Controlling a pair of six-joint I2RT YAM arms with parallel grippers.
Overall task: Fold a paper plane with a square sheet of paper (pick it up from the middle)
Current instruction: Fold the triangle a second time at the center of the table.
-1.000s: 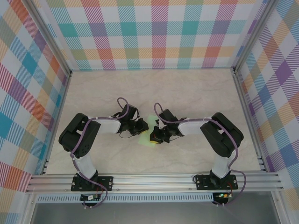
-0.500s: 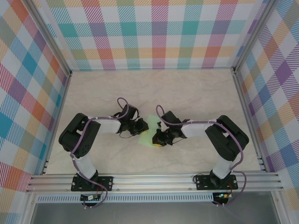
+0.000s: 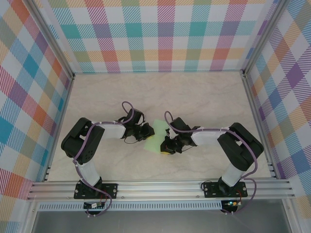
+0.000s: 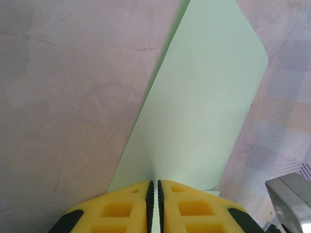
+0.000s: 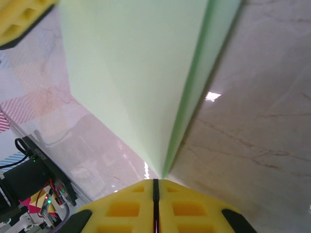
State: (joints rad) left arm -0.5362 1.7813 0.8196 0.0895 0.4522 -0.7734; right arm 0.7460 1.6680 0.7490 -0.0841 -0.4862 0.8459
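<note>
Paper, one pale-green sheet, pinched by left fingers.

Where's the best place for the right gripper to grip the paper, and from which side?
Probably the folded edge of the paper, near its end, coming from the right, opposite the left gripper, which pinches the other side. The sheet is thin, so a pinch across its faces suits it, and the doubled edge looks stiffest.

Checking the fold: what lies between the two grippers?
The green paper, pinched by the left gripper, spans that gap; the top view shows it.
</note>
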